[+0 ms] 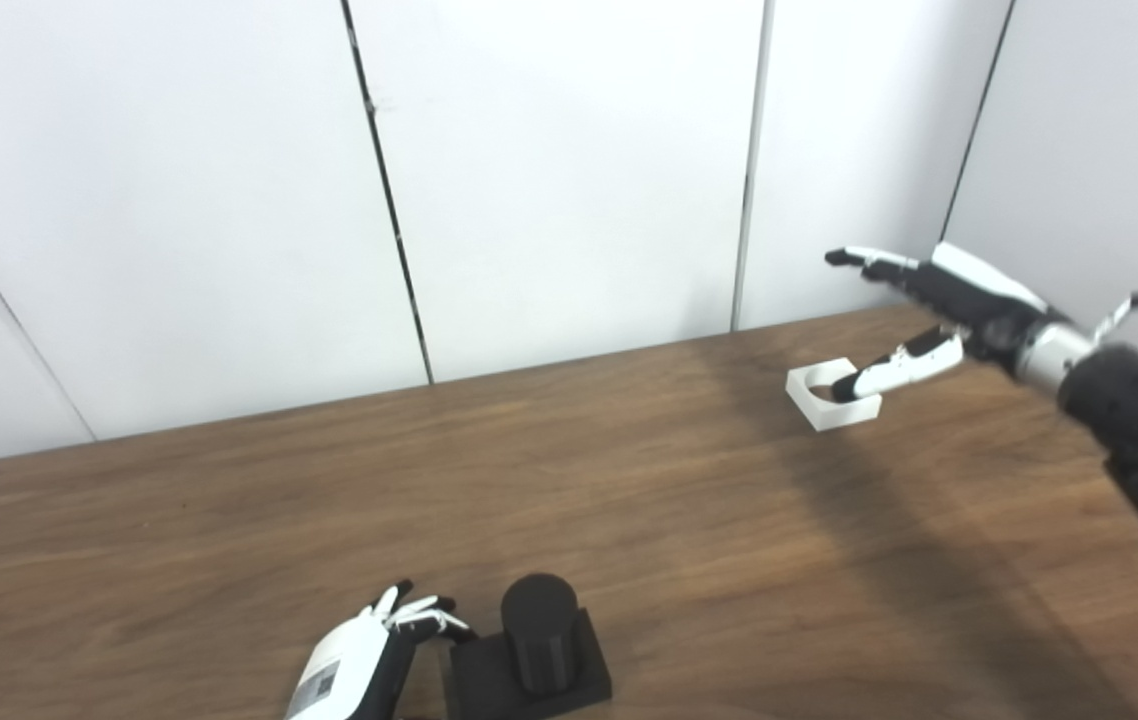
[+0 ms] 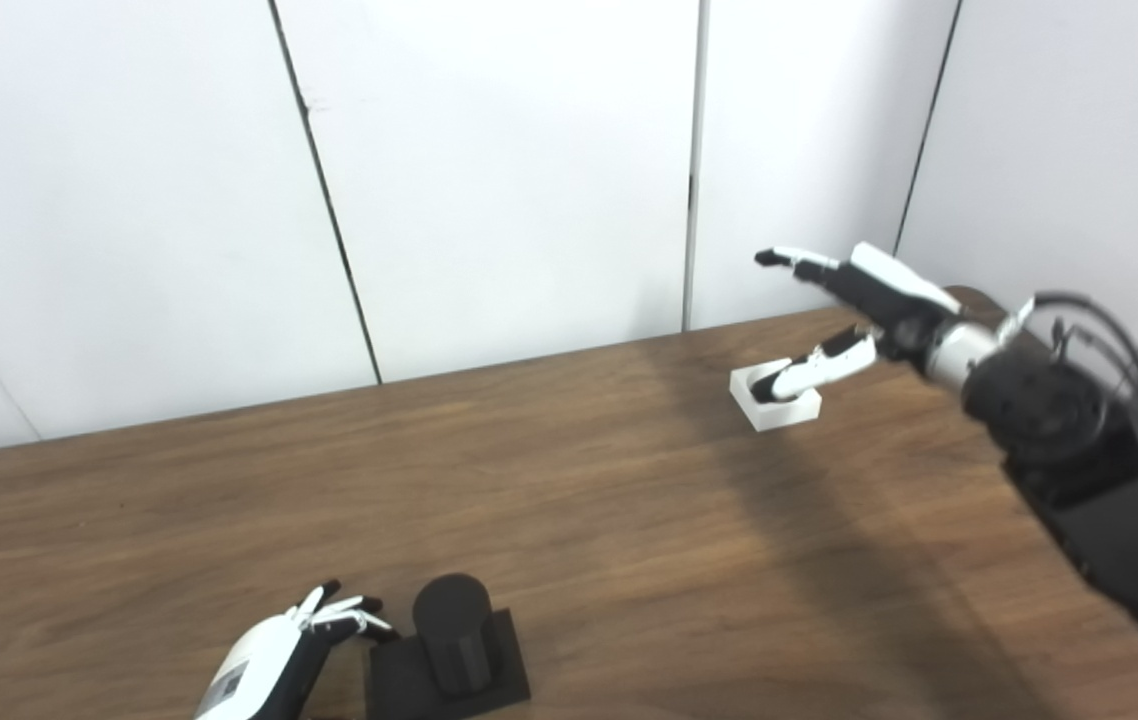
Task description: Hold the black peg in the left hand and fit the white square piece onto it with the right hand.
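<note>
Right hand (image 1: pixel 939 300) spread over square white piece (image 1: pixel 832 394).

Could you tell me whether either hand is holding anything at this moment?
Nothing is held: the left hand is open beside the black peg, the right hand open over the white square piece.

Left hand (image 1: pixel 366 660): low at the near edge, fingers loosely curled and spread, apparently holding nothing; the view crops it. Right arm (image 2: pixel 1079 450): extended far forward. Right hand (image 1: pixel 939 310): raised, fingers straight and spread, thumb (image 1: pixel 894 368) angled downward, nothing grasped.
</note>
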{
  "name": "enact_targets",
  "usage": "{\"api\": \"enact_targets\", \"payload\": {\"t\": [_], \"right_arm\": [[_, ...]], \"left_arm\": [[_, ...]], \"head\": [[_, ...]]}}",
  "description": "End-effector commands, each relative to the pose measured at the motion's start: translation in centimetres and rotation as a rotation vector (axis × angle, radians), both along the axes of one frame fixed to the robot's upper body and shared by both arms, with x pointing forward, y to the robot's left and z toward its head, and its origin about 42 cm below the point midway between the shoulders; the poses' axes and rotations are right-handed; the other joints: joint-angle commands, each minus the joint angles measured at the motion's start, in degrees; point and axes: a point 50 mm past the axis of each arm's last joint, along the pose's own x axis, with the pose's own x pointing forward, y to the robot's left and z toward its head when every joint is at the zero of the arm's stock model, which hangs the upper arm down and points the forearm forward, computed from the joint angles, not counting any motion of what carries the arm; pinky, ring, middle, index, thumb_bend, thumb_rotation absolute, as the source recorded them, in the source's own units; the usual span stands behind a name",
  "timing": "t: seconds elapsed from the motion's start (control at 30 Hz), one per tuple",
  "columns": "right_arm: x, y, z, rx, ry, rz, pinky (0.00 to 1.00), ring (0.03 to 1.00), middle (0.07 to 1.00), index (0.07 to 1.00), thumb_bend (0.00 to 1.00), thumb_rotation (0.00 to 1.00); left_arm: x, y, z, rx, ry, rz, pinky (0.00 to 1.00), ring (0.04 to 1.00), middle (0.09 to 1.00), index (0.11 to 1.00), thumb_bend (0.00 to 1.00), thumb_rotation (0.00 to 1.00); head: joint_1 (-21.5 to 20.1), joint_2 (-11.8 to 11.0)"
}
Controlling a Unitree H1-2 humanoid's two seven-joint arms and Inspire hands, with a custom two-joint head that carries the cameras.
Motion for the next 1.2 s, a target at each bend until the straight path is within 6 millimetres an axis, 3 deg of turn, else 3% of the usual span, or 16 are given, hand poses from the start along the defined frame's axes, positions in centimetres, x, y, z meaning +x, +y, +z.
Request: {"api": "enact_targets", "payload": {"t": [0.0,0.27,0.47,0.57,0.87,1.17], "right_arm": [[0.5,-0.3,2.6,-0.087,-0.034,0.006,1.0,1.0,0.99,0.921,0.94,0.23],[2.4,-1.4,3.7,-0.326,0.074,-0.04,0.96,1.0,1.0,0.913,1.0,0.23],[4.3,-1.5,3.9,-0.412,0.127,-0.072,0.98,1.0,1.0,0.883,1.0,0.14],[5.1,-1.4,3.9,-0.469,0.17,-0.083,1.0,1.0,1.0,0.898,1.0,0.14],[7.8,-0.8,3.3,-0.584,0.223,-0.063,1.0,1.0,1.0,0.911,1.0,0.15],[10.0,-1.1,1.0,-0.645,0.293,-0.082,1.0,1.0,1.0,0.911,1.0,0.2]], "left_arm": [[-0.7,2.3,-2.9,0.122,0.135,0.043,1.0,1.0,0.869,0.49,0.51,0.07],[-0.8,2.3,-2.9,0.12,0.13,0.047,1.0,1.0,0.865,0.49,0.51,0.07],[-0.9,2.3,-2.8,0.118,0.132,0.052,1.0,1.0,0.86,0.49,0.51,0.07],[-1.0,2.3,-2.8,0.117,0.131,0.052,1.0,1.0,0.859,0.49,0.51,0.07],[-1.3,2.3,-2.7,0.114,0.133,0.054,1.0,1.0,0.862,0.49,0.51,0.07],[-1.7,2.1,-2.4,0.108,0.124,0.057,1.0,1.0,0.858,0.489,0.51,0.08]], "head": [[-0.2,0.3],[-0.1,0.7],[-0.2,0.9],[-0.1,1.1],[0.5,1.6],[1.6,2.4]]}}
